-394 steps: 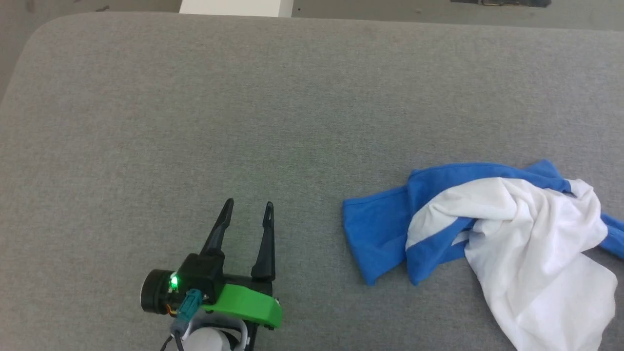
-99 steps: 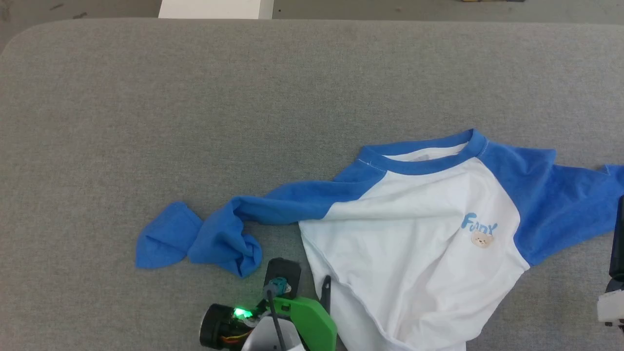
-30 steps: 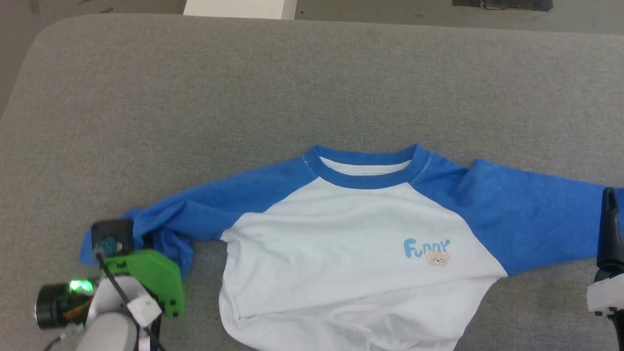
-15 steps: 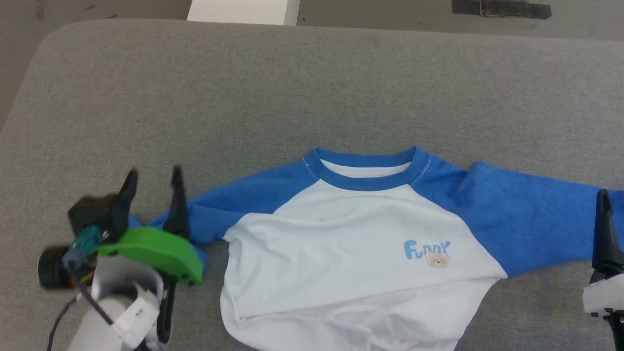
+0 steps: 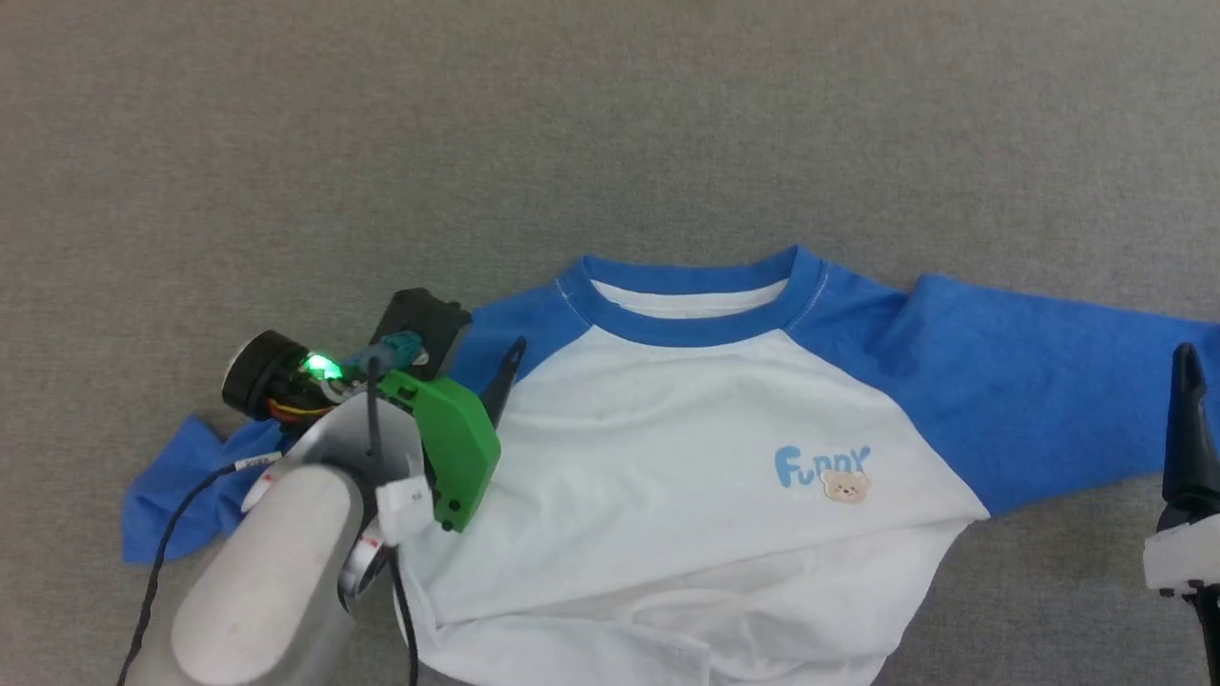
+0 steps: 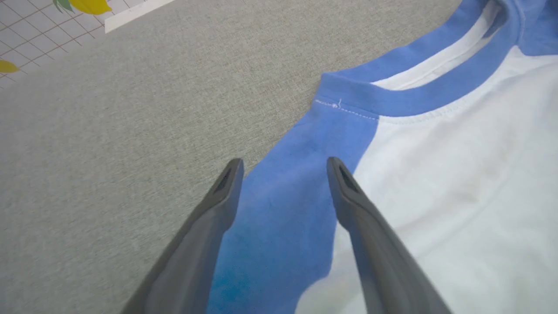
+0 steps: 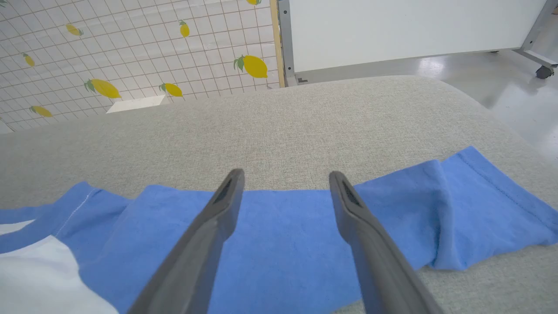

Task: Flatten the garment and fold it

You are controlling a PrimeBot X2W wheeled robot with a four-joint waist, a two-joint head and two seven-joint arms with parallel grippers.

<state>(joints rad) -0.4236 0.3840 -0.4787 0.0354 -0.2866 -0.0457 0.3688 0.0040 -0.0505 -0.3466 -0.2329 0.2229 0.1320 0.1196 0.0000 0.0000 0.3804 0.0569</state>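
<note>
The blue-and-white raglan shirt (image 5: 686,448) is lying front-up on the grey cushion (image 5: 610,124). The left gripper (image 6: 283,162) is hanging open above the shirt's blue shoulder, and the right gripper (image 7: 285,173) is hanging open above the shirt's outstretched sleeve.

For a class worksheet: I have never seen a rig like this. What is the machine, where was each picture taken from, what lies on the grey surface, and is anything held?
It is a two-armed robot; each arm ends in a gripper, two long dark fingers that pinch. The wide picture comes from a camera on its head, looking down. The other two come from its wrists, looking along the fingers. On the grey surface lies the garment, a white shirt with blue sleeves, face up. The sleeve end on the robot's left is crumpled. The left gripper stands open over a blue shoulder, the right gripper open over the other sleeve. Neither holds anything.
</note>
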